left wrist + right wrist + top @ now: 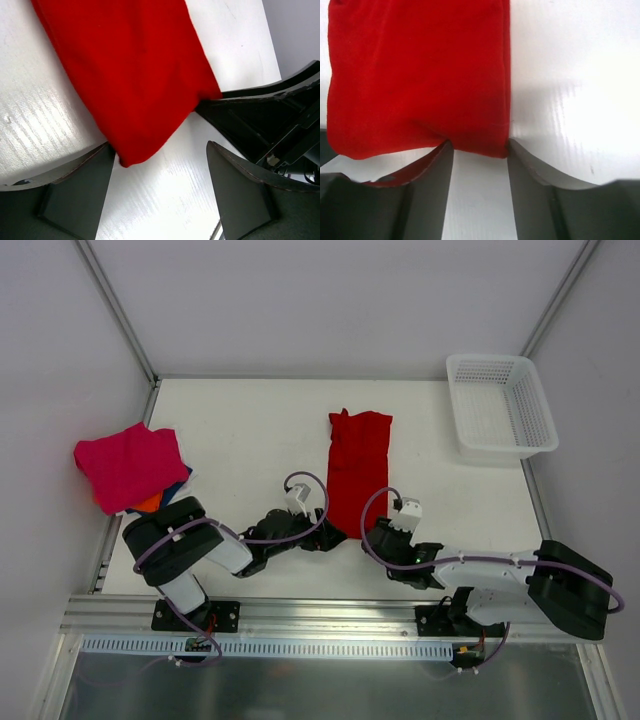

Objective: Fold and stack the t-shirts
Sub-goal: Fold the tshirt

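Slippage is threatening: jaws on the left arm [262, 536] and right arm [470, 565] are standing apart, barely straddling near corners of the red t-shirt [358, 465], so lower layers could be escaping.

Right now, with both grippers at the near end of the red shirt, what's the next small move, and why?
Probably close both grippers on the near hem. The red shirt lies as a long strip; its near-left corner lies beside one finger of the open left gripper, and its near-right corner sits at the parted fingertips of the right gripper, unpinched. Gripping both corners lets them fold it.
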`<move>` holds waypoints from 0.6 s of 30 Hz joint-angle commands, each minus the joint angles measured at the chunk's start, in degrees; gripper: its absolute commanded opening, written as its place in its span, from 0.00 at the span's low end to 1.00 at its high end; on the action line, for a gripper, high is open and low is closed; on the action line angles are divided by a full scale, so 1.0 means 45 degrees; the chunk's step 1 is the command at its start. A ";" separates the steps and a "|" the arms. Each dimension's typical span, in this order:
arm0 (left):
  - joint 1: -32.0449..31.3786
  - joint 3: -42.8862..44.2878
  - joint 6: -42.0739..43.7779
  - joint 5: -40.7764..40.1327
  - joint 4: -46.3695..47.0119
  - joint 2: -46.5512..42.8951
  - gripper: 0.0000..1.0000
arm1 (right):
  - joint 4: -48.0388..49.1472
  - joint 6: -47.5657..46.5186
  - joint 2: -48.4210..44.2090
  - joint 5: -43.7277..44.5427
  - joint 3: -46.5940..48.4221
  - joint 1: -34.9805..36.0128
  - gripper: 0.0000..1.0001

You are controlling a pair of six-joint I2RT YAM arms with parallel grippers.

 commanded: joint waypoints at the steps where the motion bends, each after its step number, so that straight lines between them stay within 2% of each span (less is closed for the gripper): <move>1: 0.0082 -0.0148 0.0257 0.0070 -0.2008 0.0558 0.75 | -0.1426 0.0232 -0.0754 0.0212 -0.0142 0.0058 0.48; 5: 0.0082 -0.0089 0.0198 -0.0009 -0.2144 0.0695 0.73 | -0.1838 0.0349 -0.1087 0.0368 -0.0201 0.0058 0.51; 9: 0.0082 -0.0207 0.0042 -0.0165 -0.2203 0.0617 0.81 | -0.2092 0.0310 -0.1477 0.0524 -0.0201 0.0252 0.73; 10: 0.0082 -0.0187 0.0042 -0.0223 -0.2319 0.0539 0.86 | -0.2112 0.0252 -0.1768 0.0564 -0.0201 0.0311 0.82; 13: 0.0082 -0.0051 0.0080 -0.0419 -0.2847 0.0500 0.90 | -0.2073 0.0154 -0.2509 0.0759 -0.0240 0.0604 0.86; 18: 0.0082 0.0028 0.0061 -0.0283 -0.2868 0.0597 0.90 | -0.1917 0.0271 -0.2981 0.1188 -0.0551 0.0683 0.87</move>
